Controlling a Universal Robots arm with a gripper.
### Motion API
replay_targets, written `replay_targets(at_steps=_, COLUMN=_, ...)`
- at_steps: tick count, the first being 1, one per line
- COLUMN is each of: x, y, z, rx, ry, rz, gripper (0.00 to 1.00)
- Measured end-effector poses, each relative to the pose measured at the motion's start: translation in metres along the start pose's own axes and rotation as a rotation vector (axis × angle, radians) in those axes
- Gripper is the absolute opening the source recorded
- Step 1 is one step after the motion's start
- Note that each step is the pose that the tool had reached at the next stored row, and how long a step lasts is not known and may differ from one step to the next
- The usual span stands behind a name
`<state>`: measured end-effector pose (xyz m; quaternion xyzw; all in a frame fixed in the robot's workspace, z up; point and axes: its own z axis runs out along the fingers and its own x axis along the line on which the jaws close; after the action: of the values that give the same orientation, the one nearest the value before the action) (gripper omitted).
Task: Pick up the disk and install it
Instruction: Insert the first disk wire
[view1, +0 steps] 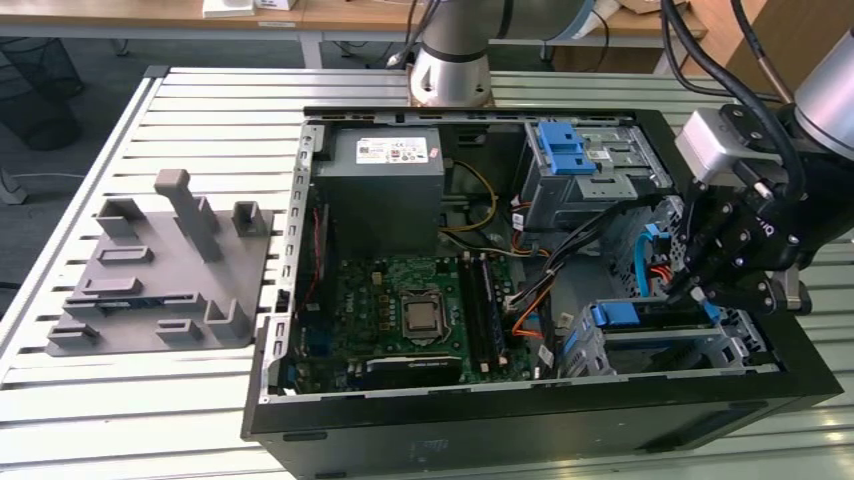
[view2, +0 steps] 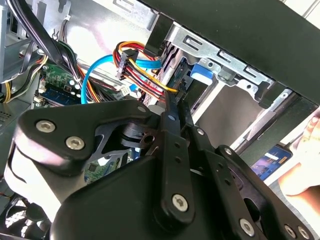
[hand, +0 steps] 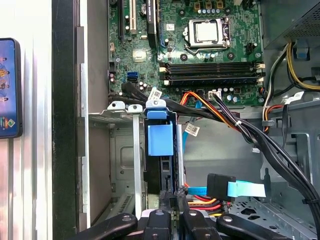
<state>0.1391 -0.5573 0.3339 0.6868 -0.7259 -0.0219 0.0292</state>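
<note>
Claw (view1: 699, 292) clenched at disk (hand: 160, 150) edge, disk seated in bay; no legible writing.

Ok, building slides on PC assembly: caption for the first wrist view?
Gripper poised at the blue-railed disk standing in its metal drive bay, below the motherboard.

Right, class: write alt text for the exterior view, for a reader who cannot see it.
A black gripper reaches into an open computer case at the exterior view's right, over a disk with blue rails standing in a metal bay. A grey plastic fixture lies left of the case.
</note>
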Motion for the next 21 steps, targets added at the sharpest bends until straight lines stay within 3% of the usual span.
replay_targets(at_steps=21, x=0.0001, y=-0.0022, z=0.0026, rx=-0.0083, ry=0.0000, rz=0.000, gripper=0.16)
